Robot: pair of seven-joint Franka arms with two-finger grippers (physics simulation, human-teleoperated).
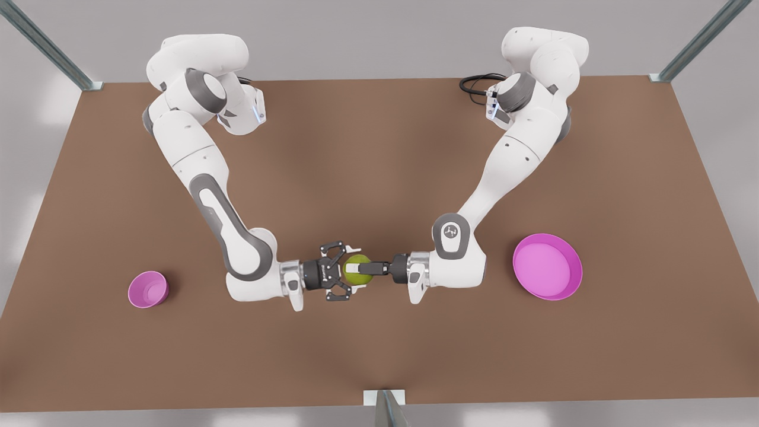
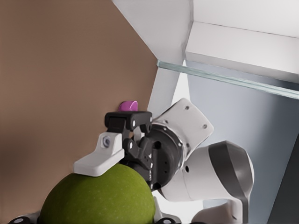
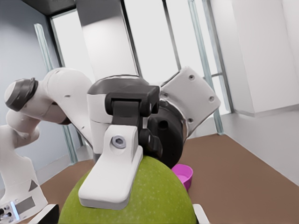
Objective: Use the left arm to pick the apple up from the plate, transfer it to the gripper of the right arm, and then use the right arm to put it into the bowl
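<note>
Apple (image 1: 357,271) clamped in left end effector (image 1: 364,269), right end effector (image 1: 353,270) astride it, grip impossible to tell: risks dropping to surface (image 1: 379,362) if freed early.

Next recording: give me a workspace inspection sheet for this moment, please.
Surface: brown table, bare between the arms.
Job's things: apple held in the air between the two grippers; plate at the front view's right, nothing in it; bowl at the front view's left, nothing in it.
Clutter: nothing seen.
Grippers: left gripper shut on the apple; right gripper at the apple from the opposite side.
Cables: black cable loop at the left arm's base.
Surroundings: metal frame posts at the table corners, pale walls.
</note>
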